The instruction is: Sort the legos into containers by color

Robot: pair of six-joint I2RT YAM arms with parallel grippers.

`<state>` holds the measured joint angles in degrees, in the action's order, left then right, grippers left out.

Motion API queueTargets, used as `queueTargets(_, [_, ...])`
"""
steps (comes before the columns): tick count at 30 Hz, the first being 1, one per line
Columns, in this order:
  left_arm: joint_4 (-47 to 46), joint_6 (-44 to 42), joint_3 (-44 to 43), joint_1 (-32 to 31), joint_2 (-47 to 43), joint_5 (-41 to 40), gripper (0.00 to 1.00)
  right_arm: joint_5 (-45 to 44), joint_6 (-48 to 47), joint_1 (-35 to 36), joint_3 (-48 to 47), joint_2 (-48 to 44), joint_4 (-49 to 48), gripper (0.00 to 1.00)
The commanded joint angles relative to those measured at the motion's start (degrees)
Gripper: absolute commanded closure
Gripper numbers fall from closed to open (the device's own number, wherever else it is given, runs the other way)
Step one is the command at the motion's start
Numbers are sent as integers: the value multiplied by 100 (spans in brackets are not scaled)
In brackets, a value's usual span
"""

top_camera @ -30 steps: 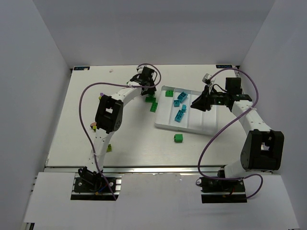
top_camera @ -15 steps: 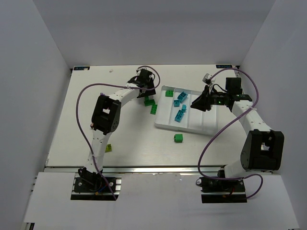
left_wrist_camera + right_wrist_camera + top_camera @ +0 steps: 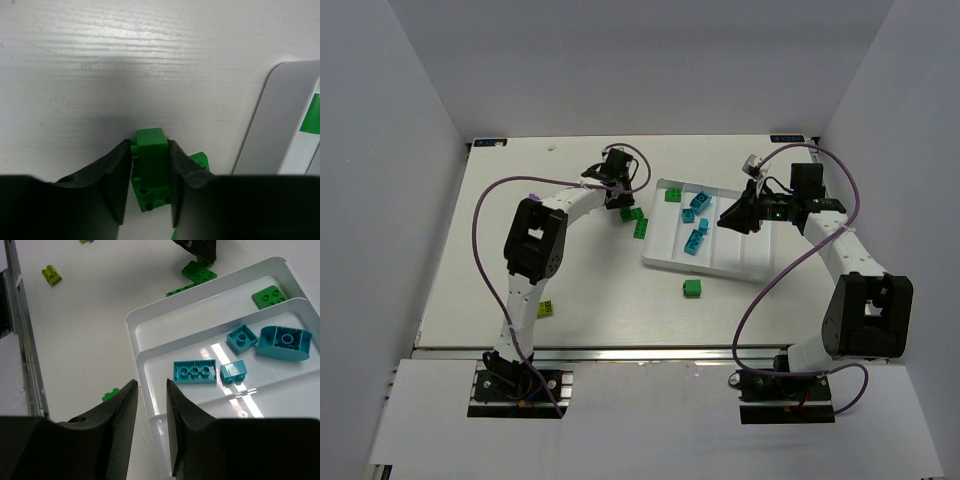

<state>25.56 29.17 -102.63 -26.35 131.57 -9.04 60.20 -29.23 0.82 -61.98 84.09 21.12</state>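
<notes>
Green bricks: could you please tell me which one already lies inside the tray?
The green brick at the tray's far-left corner, in the outermost compartment; the rest lie outside it, including the gripped brick in the left gripper.

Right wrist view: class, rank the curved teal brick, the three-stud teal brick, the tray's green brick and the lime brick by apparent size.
1. curved teal brick
2. three-stud teal brick
3. green brick
4. lime brick, though it lies farther from the camera, so its true size is unsure

Glossy white plastic tray (image 3: pixel 165 340) with glare streaks; smooth, faintly shiny plastic green brick (image 3: pixel 150 155); slightly shiny, finely grained white table (image 3: pixel 150 50); matt black fingers (image 3: pixel 100 190).
</notes>
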Motion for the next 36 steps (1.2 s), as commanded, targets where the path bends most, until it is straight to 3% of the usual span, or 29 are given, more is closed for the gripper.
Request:
queueTargets(1, [494, 27, 269, -11, -245, 34, 60, 132, 5, -20, 36, -157, -82, 65])
queueTargets(4, [275, 36, 349, -19, -508, -1, 78, 114, -3, -20, 28, -174, -56, 65])
queueTargets(7, [64, 28, 472, -19, -921, -89, 89, 79, -74, -20, 10, -209, 49, 65])
queueTargets(9, [-59, 10, 516, -19, -1132, -20, 90, 79, -109, -12, 28, -227, 111, 65])
queueTargets(13, [-804, -25, 726, -72, -1703, 1276, 90, 35, -126, -20, 54, -244, 190, 66])
queueTargets(16, [-948, -60, 745, -282, -1775, 1650, 90, -9, -162, -12, 107, -244, 199, 69])
queueTargets(25, [-694, -148, 183, -819, -1081, 1625, 81, -167, -433, -20, 107, -279, 515, 74])
queueTargets(31, [-456, -157, -283, -925, -641, 1150, 54, -237, -548, -12, 142, -306, 630, 68])
queueTargets(36, [-245, -192, -573, -925, -440, 755, 47, -290, -662, -12, 151, -271, 761, 67])
